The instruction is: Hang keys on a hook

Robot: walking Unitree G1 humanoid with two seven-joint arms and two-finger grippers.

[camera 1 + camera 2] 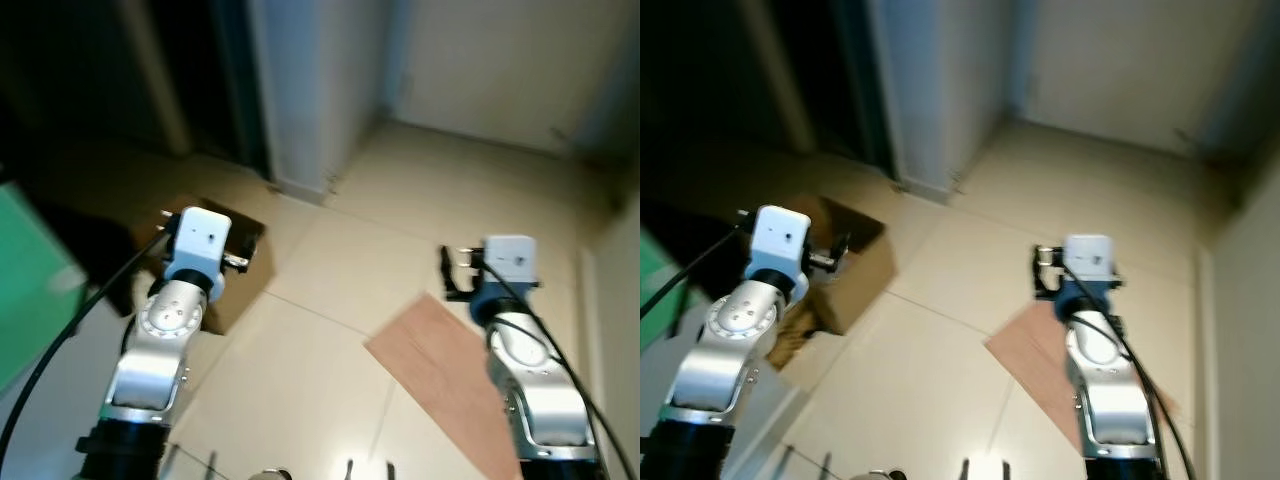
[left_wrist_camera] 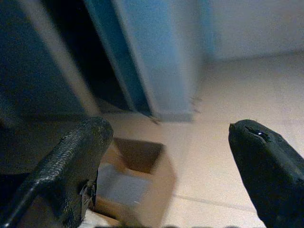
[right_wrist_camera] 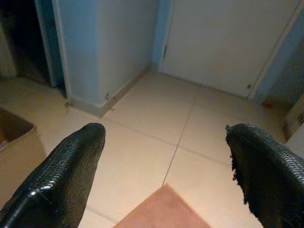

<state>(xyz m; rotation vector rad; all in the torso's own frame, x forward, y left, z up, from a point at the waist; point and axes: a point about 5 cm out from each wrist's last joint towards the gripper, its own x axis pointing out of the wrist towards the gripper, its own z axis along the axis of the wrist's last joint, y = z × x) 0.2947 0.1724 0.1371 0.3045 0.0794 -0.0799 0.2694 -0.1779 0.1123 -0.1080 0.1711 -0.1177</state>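
Left claw [image 2: 166, 166] spread wide above cardboard box [image 2: 135, 183], right claw [image 3: 166, 175] wide over tiled floor [image 3: 156, 123]

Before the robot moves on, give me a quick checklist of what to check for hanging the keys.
1. Keys in a gripper: not ok; left gripper and right gripper hold nothing.
2. Fingers ready to grasp: ok, both pairs spread wide.
3. Keys located: cannot tell.
4. Hook located: cannot tell.
5. Floor path: not ok; cardboard box lies by the left arm, brown mat under the right.
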